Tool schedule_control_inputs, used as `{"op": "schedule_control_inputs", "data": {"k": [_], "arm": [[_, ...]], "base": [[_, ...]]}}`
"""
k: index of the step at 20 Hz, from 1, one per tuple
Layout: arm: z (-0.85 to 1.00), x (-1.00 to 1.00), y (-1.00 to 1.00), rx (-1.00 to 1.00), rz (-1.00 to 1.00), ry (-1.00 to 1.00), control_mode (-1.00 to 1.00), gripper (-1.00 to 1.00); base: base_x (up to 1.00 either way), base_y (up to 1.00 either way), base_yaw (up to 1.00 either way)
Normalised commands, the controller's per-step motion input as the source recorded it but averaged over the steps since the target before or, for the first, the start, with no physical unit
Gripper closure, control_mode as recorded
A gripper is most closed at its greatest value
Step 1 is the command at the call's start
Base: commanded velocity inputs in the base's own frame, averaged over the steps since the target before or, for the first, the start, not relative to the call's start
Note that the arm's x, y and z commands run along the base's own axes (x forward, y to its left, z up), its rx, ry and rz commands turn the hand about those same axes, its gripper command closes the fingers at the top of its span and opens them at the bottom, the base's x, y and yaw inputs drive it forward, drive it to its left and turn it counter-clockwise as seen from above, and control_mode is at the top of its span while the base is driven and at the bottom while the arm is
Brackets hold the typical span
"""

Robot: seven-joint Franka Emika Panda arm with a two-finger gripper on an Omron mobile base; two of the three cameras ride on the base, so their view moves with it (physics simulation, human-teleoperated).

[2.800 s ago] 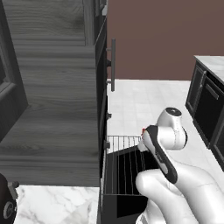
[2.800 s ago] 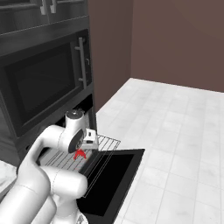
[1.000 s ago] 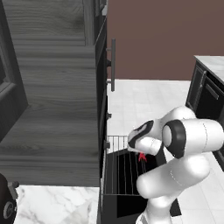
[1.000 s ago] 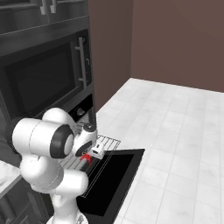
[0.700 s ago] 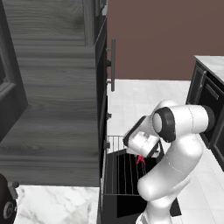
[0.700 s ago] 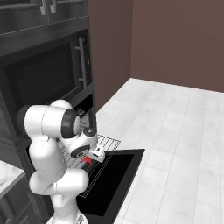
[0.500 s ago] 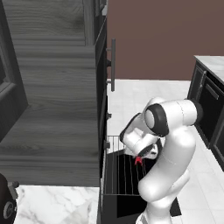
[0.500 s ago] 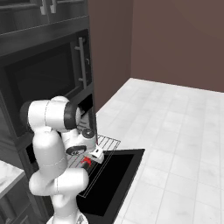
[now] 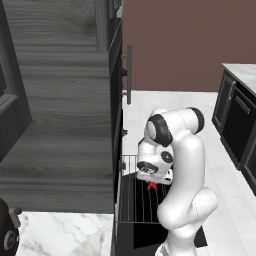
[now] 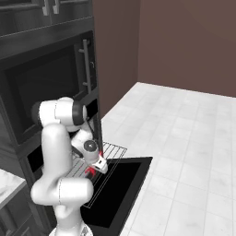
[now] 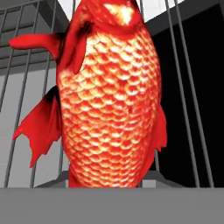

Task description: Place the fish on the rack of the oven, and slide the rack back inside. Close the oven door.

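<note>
1. The fingers clench the fish, just above the pulled-out rack.
2. Lower it flat onto the wires, mid-rack, over the open oven door, before releasing.

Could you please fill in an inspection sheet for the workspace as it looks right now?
Surface: white tiled floor.
Job's things: the fish hangs close above the rack, which is pulled out over the oven door, open and lying flat; the oven sits in dark grey cabinetry.
Clutter: nothing seen.
Grippers: hand shut on the fish, low over the rack.
Cables: nothing seen.
Surroundings: brown wall, dark cabinet.
</note>
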Motion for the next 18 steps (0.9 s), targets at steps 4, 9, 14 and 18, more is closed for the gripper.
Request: {"op": "schedule_control_inputs", "data": {"k": [4,9,14,18], "arm": [[-0.49,0.01,-0.03,0.00,0.00,-0.13,-1.00,1.00],[-0.50,0.10,-0.02,0.00,0.00,-0.13,-1.00,1.00],[-0.44,0.11,-0.14,0.02,0.00,-0.13,-1.00,1.00],[-0.28,0.25,-0.24,0.03,0.00,-0.10,-1.00,1.00]], "base": [[0.00,0.00,0.00],[0.00,0.00,0.00],[0.00,0.00,0.00],[0.00,0.00,0.00]]}}
